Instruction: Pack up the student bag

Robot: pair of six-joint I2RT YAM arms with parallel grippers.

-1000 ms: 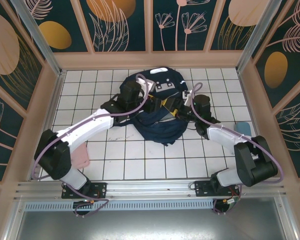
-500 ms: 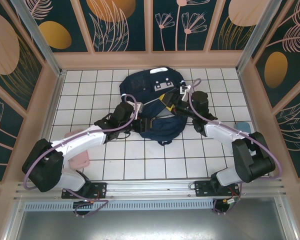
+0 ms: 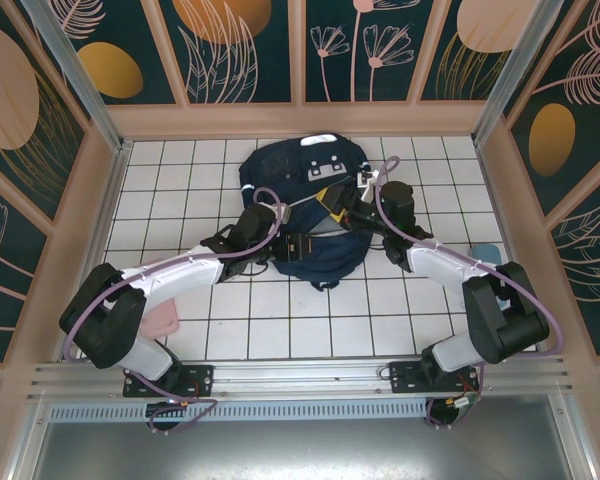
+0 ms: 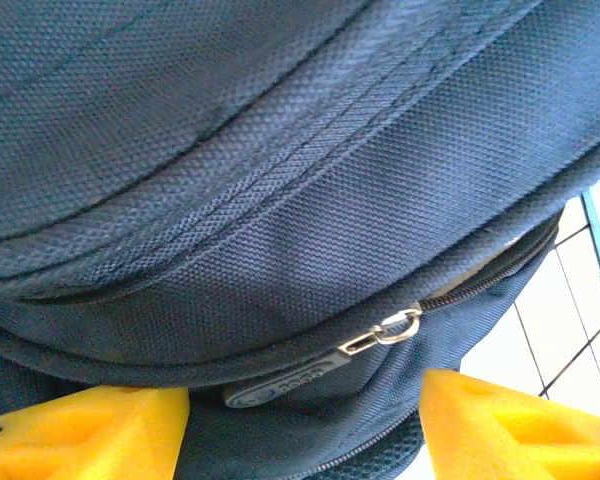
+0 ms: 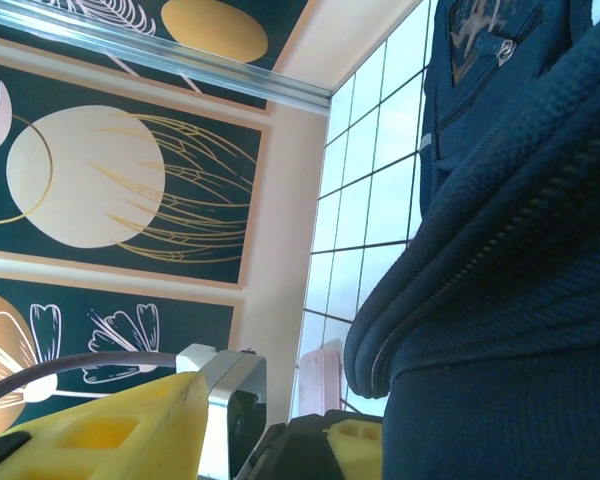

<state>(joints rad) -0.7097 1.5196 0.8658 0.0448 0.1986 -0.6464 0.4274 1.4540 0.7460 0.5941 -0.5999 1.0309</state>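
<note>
Navy bag at twelve o'clock; left gripper, jaws apart, at its six; right gripper at three, grip unclear.

My left arm and right arm match: bulky black joints, white shells between, a thin lilac cable looping along each. Nearest the student bag I am black, and my jaws wear hollow-moulded yellow pads.

Top camera looks down; wrist cameras, apparently very near, share the bag.
</note>
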